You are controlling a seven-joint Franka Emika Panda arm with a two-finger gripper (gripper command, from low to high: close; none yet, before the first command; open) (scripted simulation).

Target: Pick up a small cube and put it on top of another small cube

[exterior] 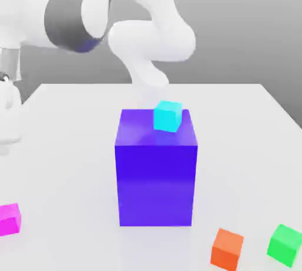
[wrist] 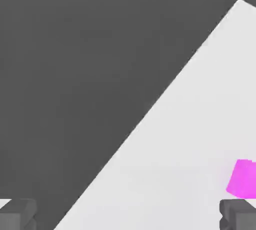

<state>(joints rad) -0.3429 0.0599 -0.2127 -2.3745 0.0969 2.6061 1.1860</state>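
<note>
Magenta-pink small cube, plain and glossy [exterior: 8, 220], is resting on the white flat tabletop [exterior: 236, 164], partly cut off by the exterior view's left edge. Taking a clock face on that view, centred on the big glossy blue-violet block [exterior: 156, 184] with twelve pointing to the far side, the pink cube is lying between eight and nine o'clock, well apart from the block.

Nearest of all, a small orange cube [exterior: 227, 250] is sitting between four and five o'clock, and a small bright green cube [exterior: 285, 245] is sitting around four. Farther in, the block is standing upright, carrying a small cyan cube [exterior: 168, 116] on its top, towards one o'clock. Beyond, the white jointed robot arm [exterior: 152, 40] is reaching across the background.

The two-finger gripper [wrist: 128, 215] is holding its fingers wide apart, with nothing gripped; the hand view is showing the pink cube close to one finger but not between the two.

The job is looking barely begun: grasping, lifting, carrying and stacking are all remaining, and which cube is serving as the base is unclear. The pink cube is showing one face roughly towards six o'clock, slightly skewed; being equal-sided, it is offering no long axis.
</note>
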